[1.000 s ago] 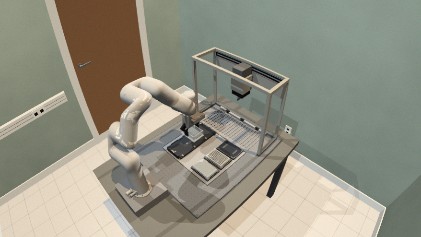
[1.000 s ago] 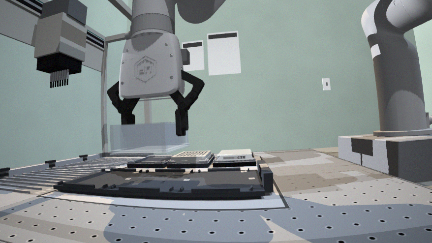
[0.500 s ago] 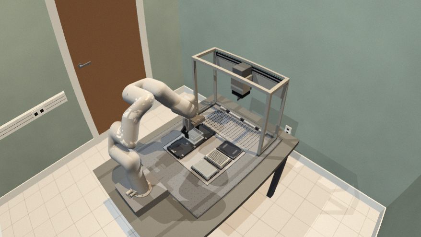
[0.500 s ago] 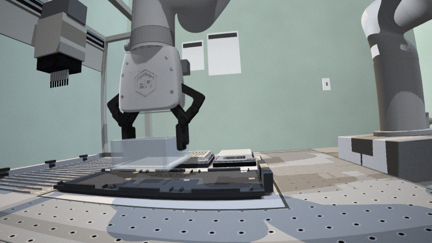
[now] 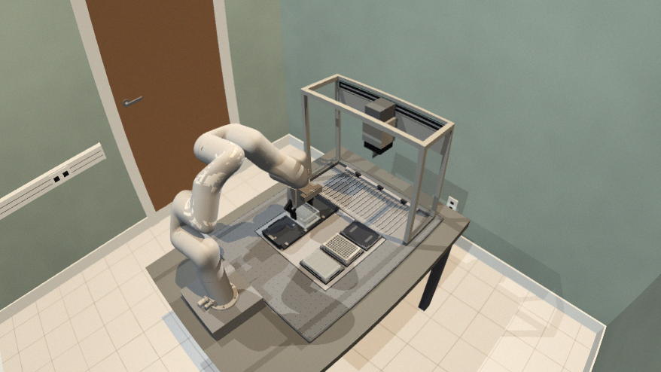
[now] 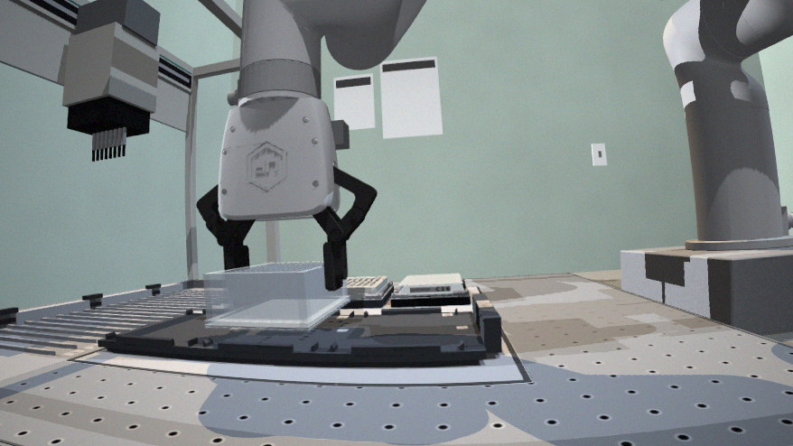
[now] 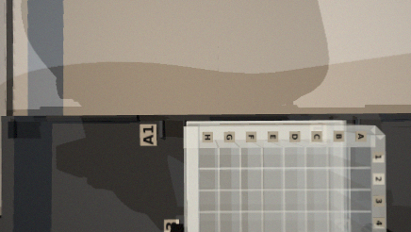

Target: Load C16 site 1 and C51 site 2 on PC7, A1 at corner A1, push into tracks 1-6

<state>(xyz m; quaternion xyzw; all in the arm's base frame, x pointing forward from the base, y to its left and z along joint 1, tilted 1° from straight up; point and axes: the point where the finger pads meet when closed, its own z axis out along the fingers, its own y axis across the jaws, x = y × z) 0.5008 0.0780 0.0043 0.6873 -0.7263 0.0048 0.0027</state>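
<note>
the clear, tall, box-shaped deep-well block c51 (image 6: 265, 293) sits between the black jaws of the white-bodied gripper (image 6: 285, 265), which are clenched on its upper side walls, one finger at the block's 9 o'clock side and one at its 3 o'clock side in the exterior view. the block's flared base rests on or just above the long black plate carrier pc7 (image 6: 354, 338); which of the two cannot be told.

the block is translucent with a grid of square wells on top. in the wrist view its rim (image 7: 283, 179) carries column letters h to a along the 12 o'clock edge and row numbers 1 to 4 down the 3 o'clock edge, so its a1 corner lies at about 2 o'clock. the carrier's printed a1 label (image 7: 148, 134) lies off the block's 10 o'clock corner.

in the top view the carrier lies on the pale apron of the grey table (image 5: 415, 272), with the white 96-well plate (image 5: 341, 247) and the flat pale 384-well plate (image 5: 321, 265) in the nest row at about 4 o'clock from it.

only a fingertip of the jaws shows at the bottom edge of the wrist view, the block is cut off at its 6 o'clock edge, and the site number below the a1 label is half hidden.
</note>
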